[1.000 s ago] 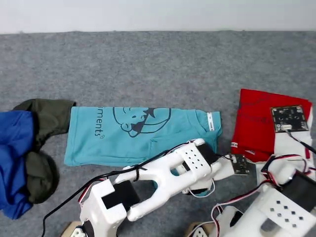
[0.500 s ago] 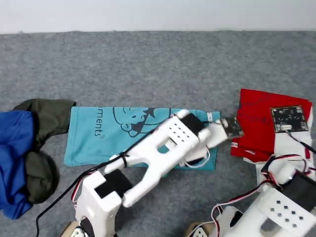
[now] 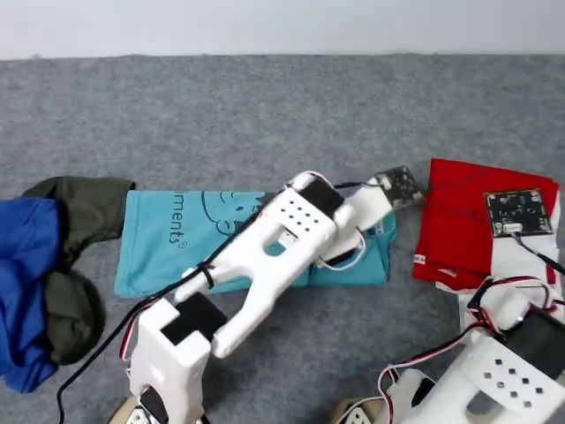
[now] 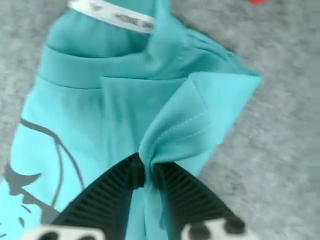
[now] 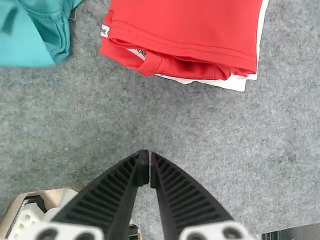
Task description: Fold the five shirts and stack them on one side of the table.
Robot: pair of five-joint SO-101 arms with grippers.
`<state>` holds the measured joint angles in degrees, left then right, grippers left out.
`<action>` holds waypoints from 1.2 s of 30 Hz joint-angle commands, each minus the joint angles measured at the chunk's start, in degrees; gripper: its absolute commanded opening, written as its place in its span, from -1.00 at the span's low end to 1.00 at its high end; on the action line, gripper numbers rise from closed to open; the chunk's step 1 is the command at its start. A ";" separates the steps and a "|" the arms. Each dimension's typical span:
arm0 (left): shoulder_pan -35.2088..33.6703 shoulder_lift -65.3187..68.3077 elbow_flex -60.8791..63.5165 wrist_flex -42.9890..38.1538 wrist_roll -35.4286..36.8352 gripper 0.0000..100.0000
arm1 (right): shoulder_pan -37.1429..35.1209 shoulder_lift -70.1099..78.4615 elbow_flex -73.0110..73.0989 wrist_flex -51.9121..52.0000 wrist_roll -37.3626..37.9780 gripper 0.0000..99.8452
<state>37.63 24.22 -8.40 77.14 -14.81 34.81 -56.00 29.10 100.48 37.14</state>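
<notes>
The high camera looks down over the counter (image 3: 265, 106); wrist cameras peer past the left hand (image 4: 144, 172), closely, and the right hand (image 5: 150, 158), both showing the teal shirt (image 4: 90, 105) ahead.

Shirts: five in all.
Stacked shirts: two, the red shirt (image 3: 459, 225) on the white shirt (image 5: 225, 83).
Heaped shirts: two, the blue shirt (image 3: 22, 274) and the olive shirt (image 3: 78, 212).
Laid-out shirts: one, the teal shirt (image 3: 172, 252).
My grippers: two, the left gripper (image 4: 148, 177) and the right gripper (image 5: 150, 167).

The teal shirt (image 4: 100, 115) is soft matt cloth — fingers (image 4: 107, 192) ribbed black plastic — table (image 3: 265, 115) rough, fibrous grey.
</notes>
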 commanded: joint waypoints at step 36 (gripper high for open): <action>-1.14 -5.98 -7.60 22.95 -3.96 -0.93 | 0.84 -0.84 -0.26 2.15 0.26 -0.98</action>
<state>35.69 24.04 -21.23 98.86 -18.42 34.81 -56.00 29.10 100.48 37.14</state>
